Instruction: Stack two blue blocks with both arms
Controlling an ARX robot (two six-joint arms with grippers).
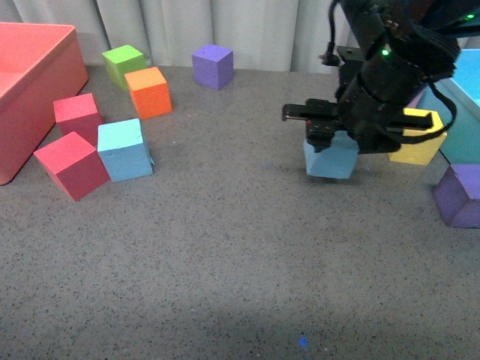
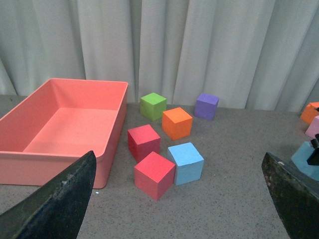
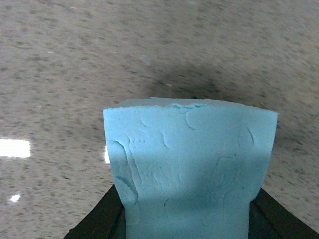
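Right gripper clamps a blue block, hiding its top.

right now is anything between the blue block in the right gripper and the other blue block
Nothing visible. Only bare grey table lies between the held blue block in the right gripper and the other blue block. The red cubes sit beyond it, off the direct path.

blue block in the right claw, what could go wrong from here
The right claw grips the blue block near its top, so the foam may tilt or slip in transit. The other blue block sits close beside a red cube, so setting down on it could nudge both. The yellow cube lies close by the arm and could be knocked.
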